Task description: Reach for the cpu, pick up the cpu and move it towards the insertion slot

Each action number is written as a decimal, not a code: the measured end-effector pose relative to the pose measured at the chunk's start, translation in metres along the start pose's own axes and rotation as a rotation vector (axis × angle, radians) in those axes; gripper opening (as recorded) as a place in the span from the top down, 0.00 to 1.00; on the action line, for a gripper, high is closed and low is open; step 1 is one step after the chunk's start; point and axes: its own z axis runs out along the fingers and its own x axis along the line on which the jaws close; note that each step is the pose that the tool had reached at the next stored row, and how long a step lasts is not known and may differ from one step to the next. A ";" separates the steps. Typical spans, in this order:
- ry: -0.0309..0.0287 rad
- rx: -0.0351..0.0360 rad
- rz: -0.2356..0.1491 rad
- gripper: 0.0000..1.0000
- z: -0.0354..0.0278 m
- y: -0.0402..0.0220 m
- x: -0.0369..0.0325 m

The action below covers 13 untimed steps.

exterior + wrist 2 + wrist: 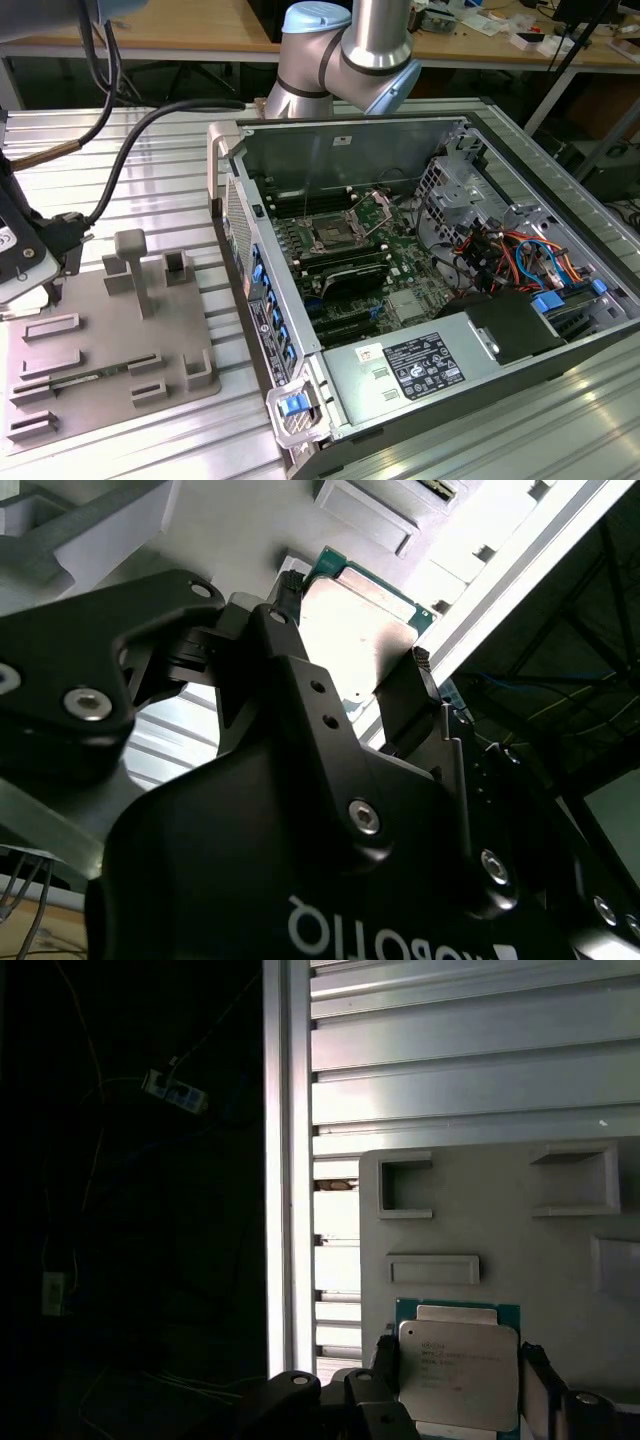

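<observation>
Ribbed aluminium table (560, 420) carries an open computer case (340, 150) and, at the exterior view's left, a grey fixture plate (100, 340). Over that plate my gripper (455, 1360) clamps the cpu (458, 1372) by two opposite edges. The insertion slot (330, 235) sits inside the case.

Place: robotics lab | signs: slatted aluminium table (560, 420), open computer case (340, 150), wooden workbenches (190, 25)

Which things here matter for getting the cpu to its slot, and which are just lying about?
In the job:
the cpu
the gripper at it
the insertion slot

Just lying about:
the grey heatsink
the coloured cables
the labelled power supply
the grey holder plate
</observation>
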 end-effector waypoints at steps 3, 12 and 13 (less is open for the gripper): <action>0.0001 0.0001 0.000 0.45 -0.0018 0.0000 0.0000; 0.0000 0.0000 0.000 0.45 -0.0073 0.0003 -0.0001; -0.0001 0.0000 0.000 0.45 -0.0083 0.0003 -0.0001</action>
